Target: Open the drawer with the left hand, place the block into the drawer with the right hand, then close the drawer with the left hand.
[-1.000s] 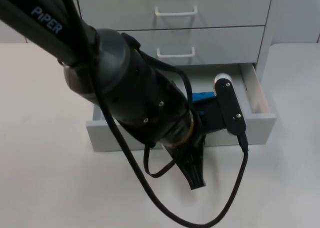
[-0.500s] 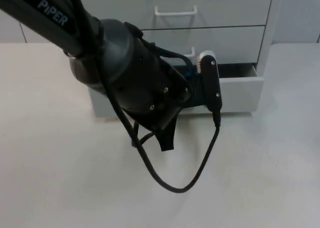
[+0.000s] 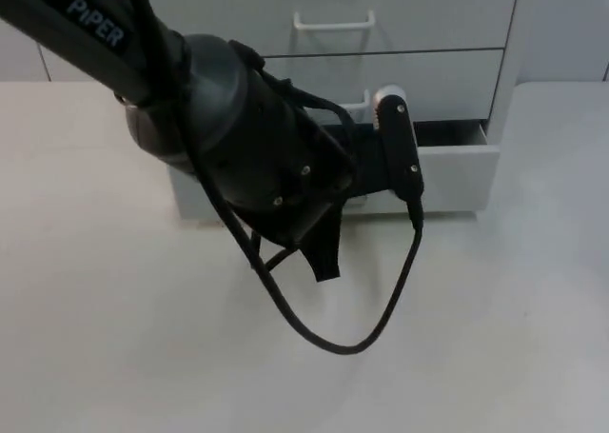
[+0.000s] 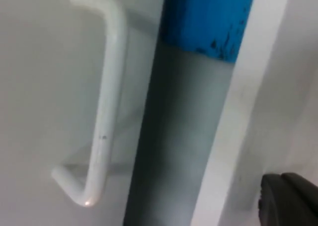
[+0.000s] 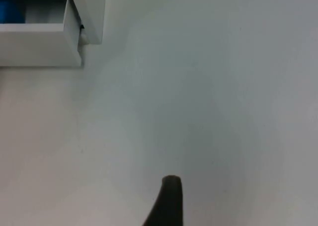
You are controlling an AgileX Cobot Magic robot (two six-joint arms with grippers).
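- The bottom drawer (image 3: 457,174) of the white cabinet (image 3: 419,33) stands partly open, its front pulled a little way out from the cabinet face over the white table (image 3: 495,338).
- The left arm (image 3: 228,138) reaches across the top view and covers the middle of the drawer front; the left gripper (image 3: 328,252) hangs at that front, one black fingertip pointing down toward the table.
- The left gripper's jaws are closed; the left wrist view shows a dark fingertip (image 4: 288,198).
- The blue block (image 4: 208,17) lies inside the drawer, seen in the left wrist view through the gap between the drawer's front wall and the cabinet face above it.
- Beside that gap a white handle (image 4: 102,112) sits on the drawer face above.
- The right gripper (image 5: 168,201) waits over bare table, well apart from the cabinet; a single dark fingertip shows, so its jaw state cannot be told.
- The right wrist view catches the drawer's corner (image 5: 59,35) sticking out, with a strip of blue inside it.
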